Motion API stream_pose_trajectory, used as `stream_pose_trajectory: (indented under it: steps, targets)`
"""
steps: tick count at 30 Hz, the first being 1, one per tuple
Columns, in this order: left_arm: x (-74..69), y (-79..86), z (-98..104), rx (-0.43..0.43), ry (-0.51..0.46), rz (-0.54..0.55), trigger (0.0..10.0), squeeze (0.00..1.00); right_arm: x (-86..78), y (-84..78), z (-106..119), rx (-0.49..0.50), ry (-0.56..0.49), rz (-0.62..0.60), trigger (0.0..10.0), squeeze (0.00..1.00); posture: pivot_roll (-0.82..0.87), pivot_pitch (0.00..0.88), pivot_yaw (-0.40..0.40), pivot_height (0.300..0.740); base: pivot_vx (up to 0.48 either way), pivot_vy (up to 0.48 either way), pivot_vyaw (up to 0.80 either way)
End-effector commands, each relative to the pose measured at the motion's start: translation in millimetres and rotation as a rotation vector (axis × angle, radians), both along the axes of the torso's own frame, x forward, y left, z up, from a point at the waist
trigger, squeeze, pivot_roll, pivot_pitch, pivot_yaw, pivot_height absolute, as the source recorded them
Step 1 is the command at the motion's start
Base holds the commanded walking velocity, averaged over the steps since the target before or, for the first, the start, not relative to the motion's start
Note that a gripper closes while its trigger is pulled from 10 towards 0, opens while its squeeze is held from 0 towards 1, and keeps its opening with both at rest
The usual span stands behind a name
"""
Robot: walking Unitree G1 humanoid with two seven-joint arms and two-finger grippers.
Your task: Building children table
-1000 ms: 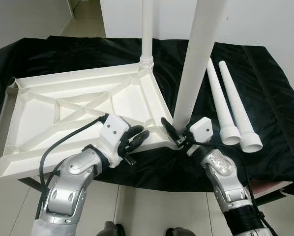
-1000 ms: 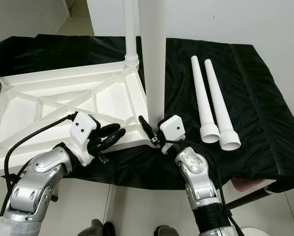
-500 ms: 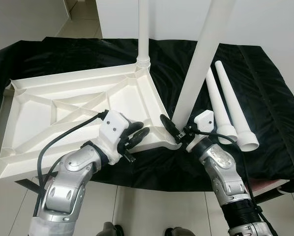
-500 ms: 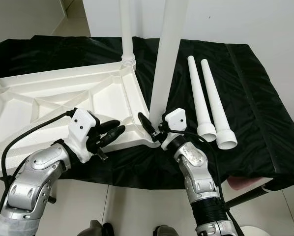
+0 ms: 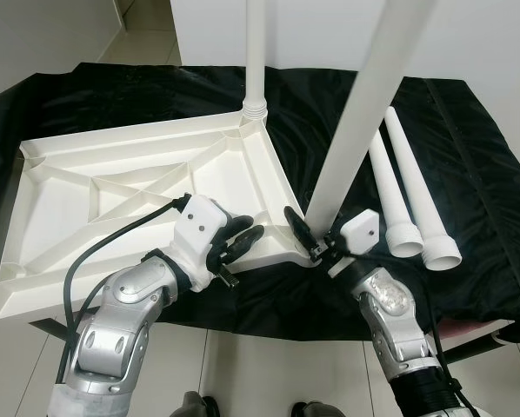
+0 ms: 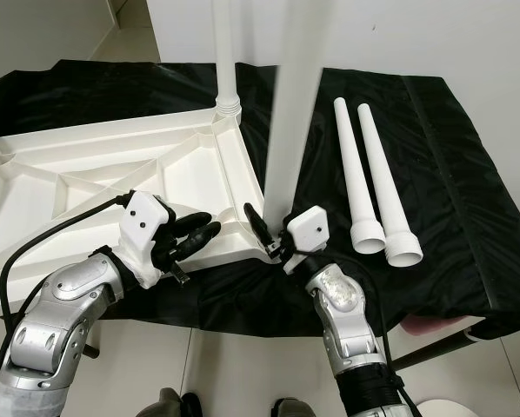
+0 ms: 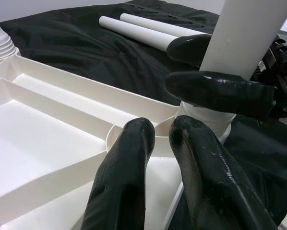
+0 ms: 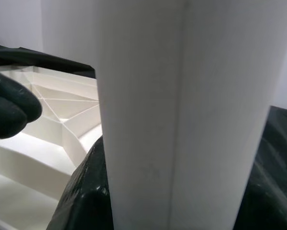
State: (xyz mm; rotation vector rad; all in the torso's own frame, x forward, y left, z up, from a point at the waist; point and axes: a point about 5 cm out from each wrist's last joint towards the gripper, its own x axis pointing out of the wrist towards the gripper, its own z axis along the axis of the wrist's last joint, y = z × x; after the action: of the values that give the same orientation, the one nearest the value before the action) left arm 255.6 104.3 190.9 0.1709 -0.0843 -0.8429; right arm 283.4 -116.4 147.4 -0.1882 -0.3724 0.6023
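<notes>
A white table top (image 5: 112, 156) lies upside down on a black cloth (image 5: 469, 156). One white leg (image 5: 256, 52) stands fitted in its far right corner. A second leg (image 5: 364, 104) leans to the right with its foot at the near right corner socket (image 7: 201, 122). My right gripper (image 5: 308, 234) is shut on this leg just above its foot. My left gripper (image 5: 247, 234) hovers above the table top beside that corner, its fingers (image 7: 134, 158) slightly apart.
Two loose white legs (image 5: 390, 187) (image 5: 421, 195) lie side by side on the cloth to the right, wide ends toward me. The cloth-covered surface ends just past my grippers, with tiled floor (image 5: 243, 365) below. A white wall stands behind.
The leg in my right gripper has tipped a little further right, its foot still at the corner, and the right wrist has shifted. The left gripper has stayed above the table top.
</notes>
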Motion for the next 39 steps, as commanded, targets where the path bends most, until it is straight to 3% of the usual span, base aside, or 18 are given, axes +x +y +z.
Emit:
stream_pose_trajectory:
  steps: [1,12,18,24,31,34,39]
  targets:
    - [-1.3,1.1,1,0.003,-0.008,0.045,10.0,0.0,-7.6,3.6,-36,-0.084,0.156,0.027,10.0,0.0,-0.1,0.135,0.064,0.74,0.0,0.0,0.0]
    - [0.0,0.6,4,0.011,-0.017,0.034,10.0,0.0,-1.6,-0.7,-41,-0.027,0.224,0.021,10.0,0.0,-0.1,0.132,0.072,0.74,0.0,0.0,0.0]
    - [-1.4,1.9,5,0.017,-0.021,0.037,10.0,0.0,-12.3,-2.8,-35,-0.068,0.07,0.033,10.0,0.0,-0.09,0.133,0.074,0.74,0.0,0.0,0.0]
    - [-1.3,2.8,5,0.018,-0.022,0.039,10.0,0.0,-16.2,-4.3,-38,-0.019,0.068,0.0,10.0,0.0,-0.09,0.135,0.076,0.74,0.0,0.0,0.0]
    - [-0.6,3.8,6,0.025,-0.024,0.038,10.0,0.0,-11.3,-3.4,-46,-0.012,0.151,-0.038,10.0,0.0,-0.09,0.138,0.083,0.74,0.0,0.0,0.0]
    - [-0.4,3.6,7,0.029,-0.026,0.033,10.0,0.0,4.6,-8.5,-45,-0.066,0.243,-0.046,10.0,0.0,-0.09,0.138,0.081,0.74,0.0,0.0,0.0]
    - [0.0,2.7,7,0.029,-0.026,0.03,10.0,0.0,18.4,-19.2,-43,-0.07,0.295,-0.084,10.0,0.0,-0.09,0.139,0.08,0.74,0.0,0.0,0.0]
